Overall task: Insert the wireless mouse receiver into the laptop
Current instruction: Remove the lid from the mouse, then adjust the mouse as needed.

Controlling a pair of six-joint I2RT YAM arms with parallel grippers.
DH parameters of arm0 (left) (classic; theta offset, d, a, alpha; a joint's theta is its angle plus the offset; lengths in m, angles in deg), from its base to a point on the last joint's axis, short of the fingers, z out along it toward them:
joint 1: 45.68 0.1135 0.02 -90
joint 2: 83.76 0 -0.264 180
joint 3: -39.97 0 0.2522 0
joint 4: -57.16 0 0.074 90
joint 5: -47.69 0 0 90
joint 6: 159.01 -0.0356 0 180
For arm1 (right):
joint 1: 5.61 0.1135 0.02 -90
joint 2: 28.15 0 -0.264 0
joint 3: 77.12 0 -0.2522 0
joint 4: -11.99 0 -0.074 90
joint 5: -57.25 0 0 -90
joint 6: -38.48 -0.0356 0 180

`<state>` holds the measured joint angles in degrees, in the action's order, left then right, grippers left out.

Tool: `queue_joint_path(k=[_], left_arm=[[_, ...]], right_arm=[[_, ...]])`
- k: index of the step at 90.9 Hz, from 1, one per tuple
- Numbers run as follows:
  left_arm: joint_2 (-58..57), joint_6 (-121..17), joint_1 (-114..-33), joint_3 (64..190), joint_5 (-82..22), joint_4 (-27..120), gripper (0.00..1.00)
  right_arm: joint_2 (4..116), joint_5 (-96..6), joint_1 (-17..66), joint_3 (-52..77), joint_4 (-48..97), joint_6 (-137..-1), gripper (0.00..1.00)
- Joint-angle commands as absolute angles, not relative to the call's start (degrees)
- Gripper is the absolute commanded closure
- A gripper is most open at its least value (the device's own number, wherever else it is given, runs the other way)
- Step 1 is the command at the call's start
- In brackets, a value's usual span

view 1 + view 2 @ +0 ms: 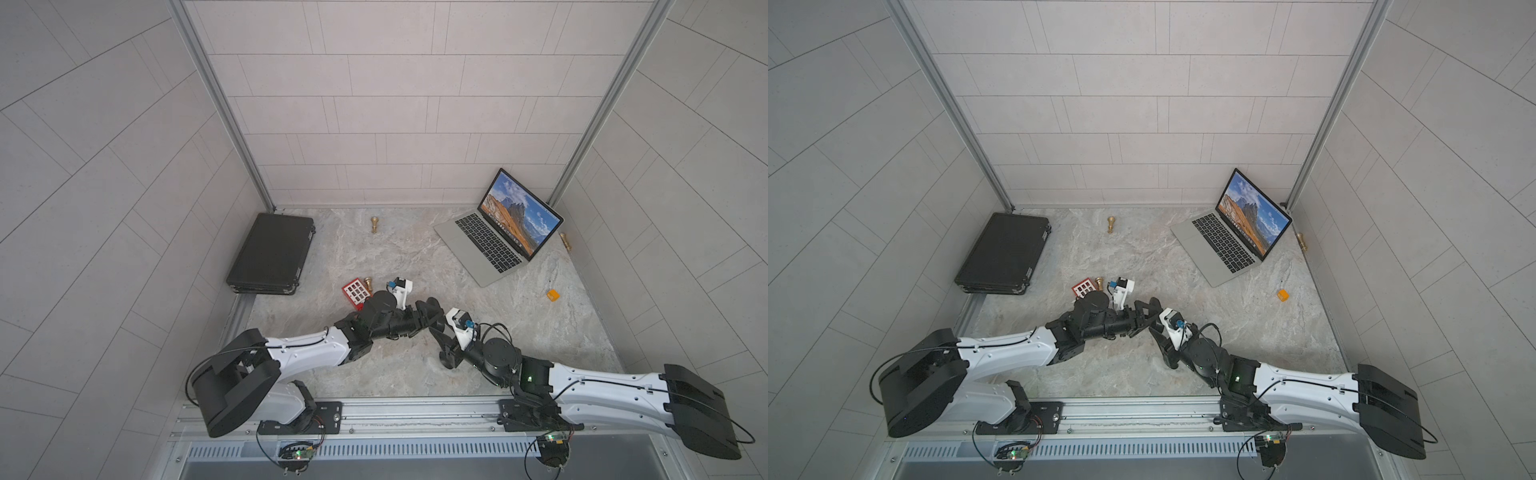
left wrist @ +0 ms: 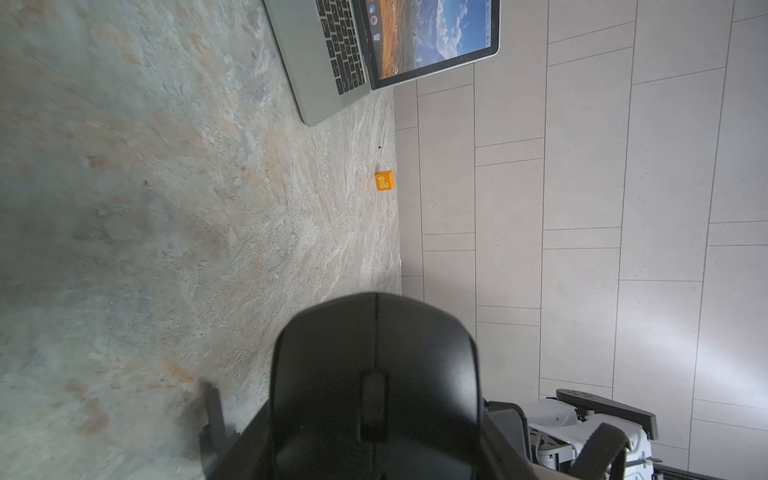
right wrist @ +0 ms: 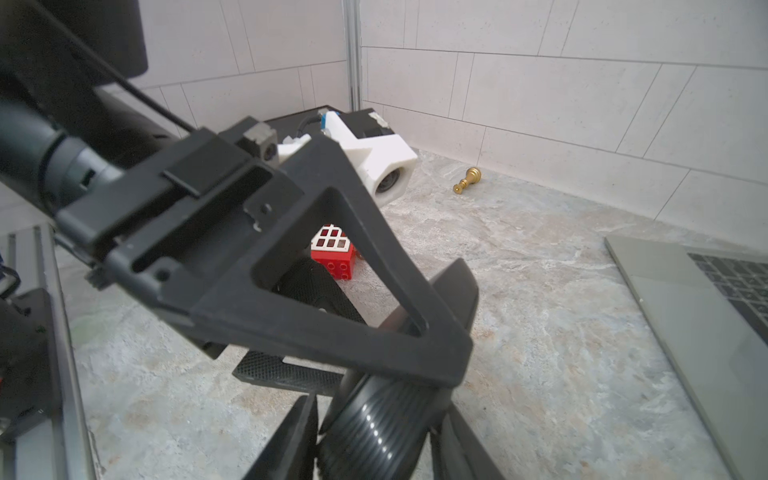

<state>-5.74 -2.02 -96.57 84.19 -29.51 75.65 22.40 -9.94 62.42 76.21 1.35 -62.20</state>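
The receiver I cannot find in any view. It is either hidden at the jaws or too small to make out, so its place I cannot tell. I judge it to be very light, stiff and smooth. A pinch that is not square could easily flick it away. The best hold, I think, is on the short plastic end, so that the metal plug stays free and points straight out from the fingertips.

The left gripper has its jaws standing fairly wide, closed on the black mouse. The mouse fills the space between them in the left wrist view.

The right gripper is just beside the left one, almost tip to tip. Its two fingers stand partly apart, and a glossy ribbed black part lies between them. I suppose this belongs to the mouse. Whether the jaws press on it or only stand around it, I cannot tell.

The laptop stands open, well apart from both pairs of jaws and beyond them, near the back corner. It seems heavy enough to stay in place under a soft push, but its screen is fragile. No port on its edge is clear enough to see.
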Motion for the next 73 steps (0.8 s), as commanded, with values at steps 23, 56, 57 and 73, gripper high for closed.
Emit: queue_joint_path(k=[23, 56, 57, 73], left_arm=[[-5.31, 0.55, -97.33, 82.53, -28.38, 80.84, 0.42], [-7.34, 4.22, -96.27, 86.11, -35.29, 62.45, 0.1], [-7.36, 4.39, -96.2, 86.31, -35.41, 61.71, 0.1], [-8.93, 9.02, -94.63, 84.52, -39.28, 61.39, 0.12]], right_arm=[[28.04, -6.0, 63.04, 71.63, 1.36, -66.58, 0.56], [34.83, -5.54, 63.39, 69.68, 1.26, -61.2, 0.77], [34.89, -5.39, 63.39, 69.69, 1.24, -60.76, 0.77], [35.74, -3.86, 63.64, 69.53, 1.99, -53.93, 0.77]])
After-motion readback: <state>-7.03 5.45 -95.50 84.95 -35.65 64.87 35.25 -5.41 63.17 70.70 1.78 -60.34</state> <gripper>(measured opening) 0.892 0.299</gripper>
